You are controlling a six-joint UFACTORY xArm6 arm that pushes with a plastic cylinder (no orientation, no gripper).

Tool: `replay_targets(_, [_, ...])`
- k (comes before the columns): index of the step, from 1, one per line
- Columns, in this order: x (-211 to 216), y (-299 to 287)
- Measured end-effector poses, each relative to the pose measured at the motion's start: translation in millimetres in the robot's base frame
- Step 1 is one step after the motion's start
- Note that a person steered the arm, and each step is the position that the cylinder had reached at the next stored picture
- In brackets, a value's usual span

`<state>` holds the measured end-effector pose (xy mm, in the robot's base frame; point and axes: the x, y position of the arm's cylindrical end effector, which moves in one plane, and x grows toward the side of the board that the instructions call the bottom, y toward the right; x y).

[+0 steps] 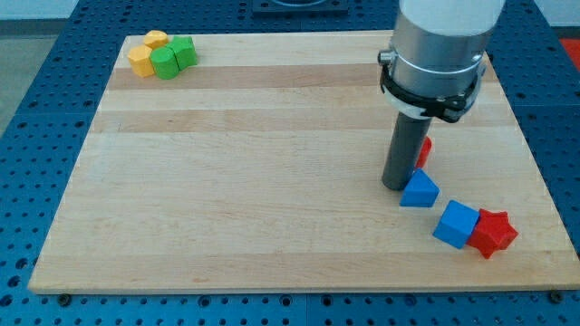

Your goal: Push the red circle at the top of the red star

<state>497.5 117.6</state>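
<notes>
The red star [494,232] lies near the board's lower right corner, touching a blue cube [455,224] on its left. The red circle [424,151] is mostly hidden behind my dark rod; only a red sliver shows at the rod's right side. My tip [396,186] rests on the board just left of that red block and just upper left of a blue triangular block [419,190]. The red circle is up and to the left of the red star, with the blue blocks between them.
Two yellow blocks [145,54] and two green blocks [174,57] cluster at the board's top left corner. The wooden board [254,163] sits on a blue perforated table. The arm's grey body [439,50] hangs over the top right.
</notes>
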Motion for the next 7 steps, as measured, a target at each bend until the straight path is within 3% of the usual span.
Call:
replay_targets(3, [0.5,37.5])
replay_targets(6, [-11.0,-15.4])
replay_targets(7, [-41.9,-17.5])
